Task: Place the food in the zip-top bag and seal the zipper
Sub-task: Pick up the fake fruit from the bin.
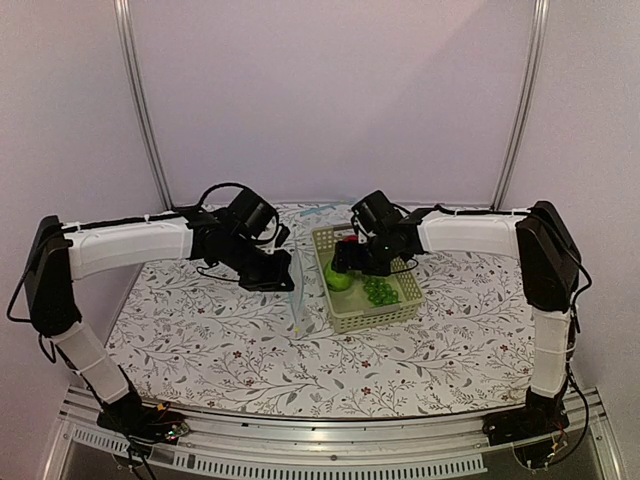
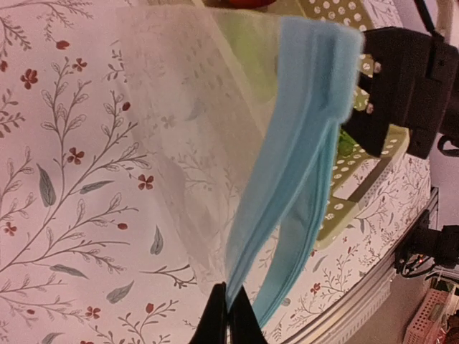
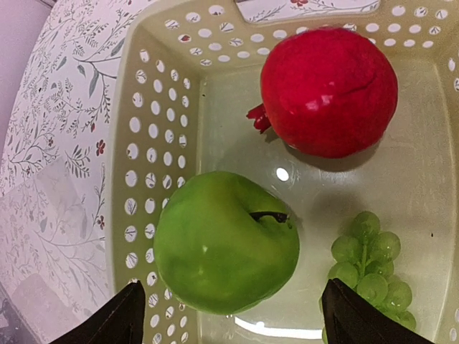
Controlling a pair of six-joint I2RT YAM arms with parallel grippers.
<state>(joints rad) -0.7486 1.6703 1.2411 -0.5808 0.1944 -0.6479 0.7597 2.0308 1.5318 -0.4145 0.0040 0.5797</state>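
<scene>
Left gripper (image 2: 228, 322), bottom centre of its wrist view, pinched shut on corner of clear bag (image 2: 186, 143); blue zipper (image 2: 301, 143) running to upper right. Right gripper (image 3: 229, 315), fingers spread wide, empty, above green apple (image 3: 222, 251) at lower left of basket (image 3: 143, 143); red fruit (image 3: 326, 89) upper right, grapes (image 3: 369, 265) lower right.

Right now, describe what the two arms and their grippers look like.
Left arm and right arm: white shells, black joints, thin black cables looping near the wrists. Left gripper and right gripper: black, tapered fingers.
</scene>
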